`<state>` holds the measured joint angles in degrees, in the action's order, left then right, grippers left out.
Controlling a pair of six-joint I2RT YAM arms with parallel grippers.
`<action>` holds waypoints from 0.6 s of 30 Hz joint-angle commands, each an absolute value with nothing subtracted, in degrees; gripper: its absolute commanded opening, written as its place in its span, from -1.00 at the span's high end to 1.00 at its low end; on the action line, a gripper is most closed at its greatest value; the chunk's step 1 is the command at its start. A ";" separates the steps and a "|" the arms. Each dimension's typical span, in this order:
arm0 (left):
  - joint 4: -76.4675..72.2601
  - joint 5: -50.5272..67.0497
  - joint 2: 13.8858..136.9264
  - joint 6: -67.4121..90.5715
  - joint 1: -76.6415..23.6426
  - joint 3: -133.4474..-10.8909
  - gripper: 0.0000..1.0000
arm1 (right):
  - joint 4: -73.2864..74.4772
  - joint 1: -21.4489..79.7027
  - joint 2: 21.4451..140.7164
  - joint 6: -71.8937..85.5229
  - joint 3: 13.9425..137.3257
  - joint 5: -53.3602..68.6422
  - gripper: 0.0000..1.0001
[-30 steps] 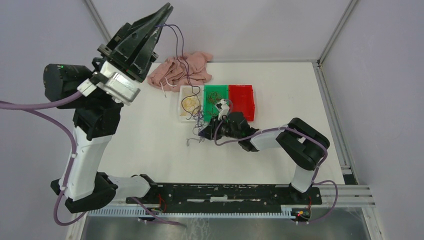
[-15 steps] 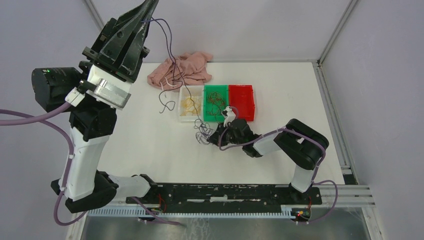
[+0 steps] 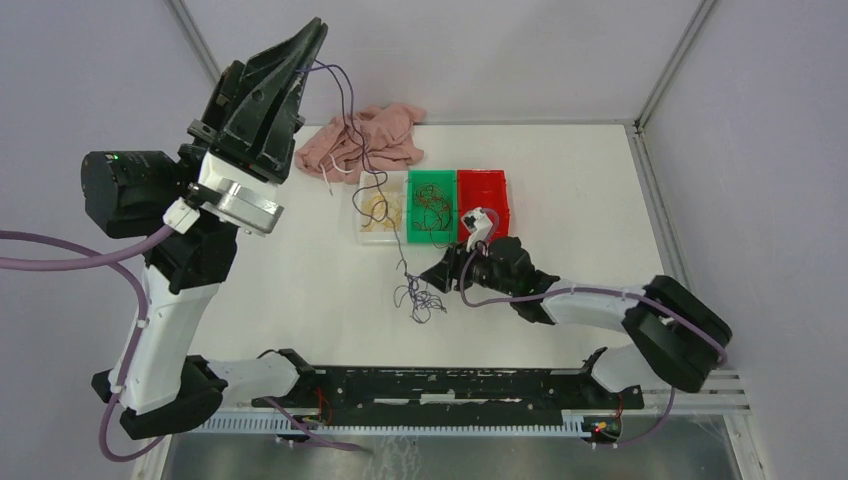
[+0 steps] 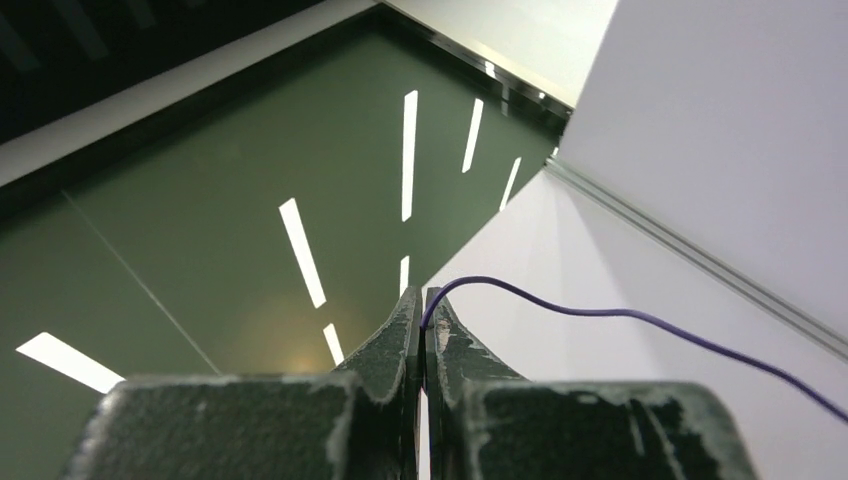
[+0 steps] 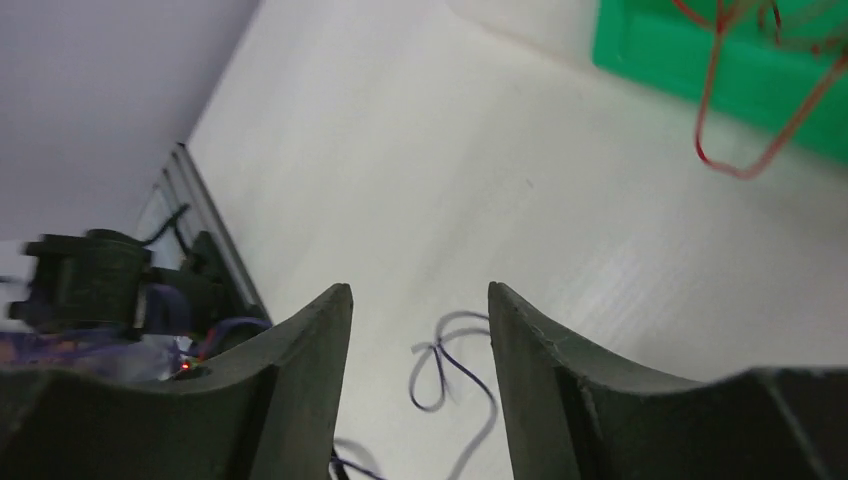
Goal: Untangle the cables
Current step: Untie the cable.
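Your left hand [image 3: 316, 28], high in the upper left, pinches a purple cable [image 3: 424, 300] whose curly end hangs mid-frame above the desk [image 3: 300, 280]. Your right hand [image 3: 441, 272] is spread just beside it.

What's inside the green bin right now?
The green bin holds a curly tangle of red-brown cables; one loop spills over its edge. The bin's floor shows through the tangle in many places.
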<state>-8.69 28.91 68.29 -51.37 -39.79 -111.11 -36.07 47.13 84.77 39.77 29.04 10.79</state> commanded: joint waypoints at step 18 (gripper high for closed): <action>-7.03 29.78 66.47 -51.77 -39.98 -106.66 0.94 | -32.66 47.82 82.92 37.61 47.54 26.57 -0.26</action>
